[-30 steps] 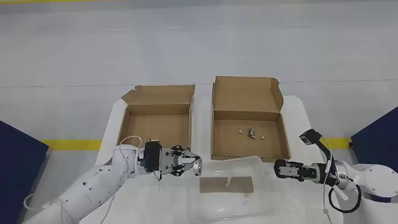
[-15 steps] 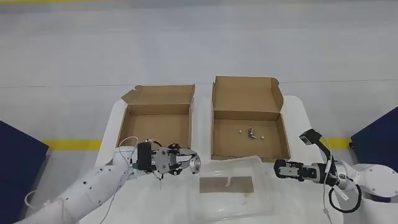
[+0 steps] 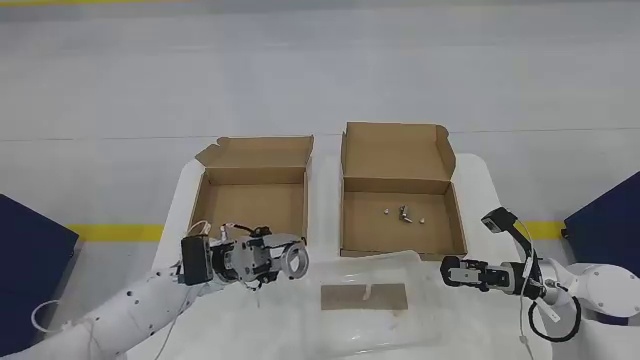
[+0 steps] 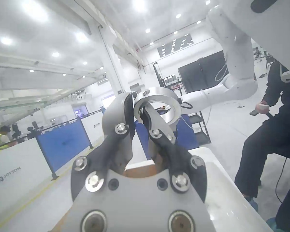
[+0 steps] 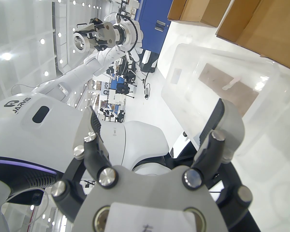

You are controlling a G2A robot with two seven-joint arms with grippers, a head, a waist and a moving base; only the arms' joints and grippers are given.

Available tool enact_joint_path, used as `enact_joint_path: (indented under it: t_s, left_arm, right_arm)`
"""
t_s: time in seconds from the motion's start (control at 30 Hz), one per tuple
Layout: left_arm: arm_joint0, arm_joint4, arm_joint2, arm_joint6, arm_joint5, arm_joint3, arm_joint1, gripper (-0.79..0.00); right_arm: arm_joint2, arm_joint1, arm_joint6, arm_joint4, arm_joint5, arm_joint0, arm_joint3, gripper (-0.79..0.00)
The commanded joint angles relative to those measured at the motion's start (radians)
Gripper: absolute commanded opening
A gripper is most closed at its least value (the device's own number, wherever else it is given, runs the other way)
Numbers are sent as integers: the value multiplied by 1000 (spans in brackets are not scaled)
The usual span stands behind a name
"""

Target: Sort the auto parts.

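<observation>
The left claw [image 4: 137, 112] is clamped on a metal ring [image 4: 159, 92], raised over the counter [image 3: 480, 195] just in front of the left cardboard box [image 3: 245, 210], while the right claw [image 5: 157, 108] rests spread apart beside the clear bin [image 3: 400, 258].

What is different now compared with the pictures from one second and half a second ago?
The left hand, shut on the metal ring, drew back away from the right hand and turned, so the ring's opening now faces the top camera. The right hand, open, stayed in place; the left cardboard box, the right cardboard box and the small parts in it did not move.
</observation>
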Motion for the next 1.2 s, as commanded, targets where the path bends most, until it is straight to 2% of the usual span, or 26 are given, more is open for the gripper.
enact_joint_path:
  t_s: [0.0, 0.07, 0.4, 1.17]
  left_arm:
    - [0, 1, 0, -1, -1, 0, 0, -785]
    - [0, 1, 0, -1, -1, 0, 0, -785]
    - [22, -80, -68, 42, 42, -112, 8, -785]
    - [23, -83, -70, 42, 43, -113, 9, -785]
  right_arm:
    - [0, 0, 0, 0, 0, 0, 0, 0]
    - [0, 0, 0, 0, 0, 0, 0, 0]
    - [0, 0, 0, 0, 0, 0, 0, 0]
    - [0, 0, 0, 0, 0, 0, 0, 0]
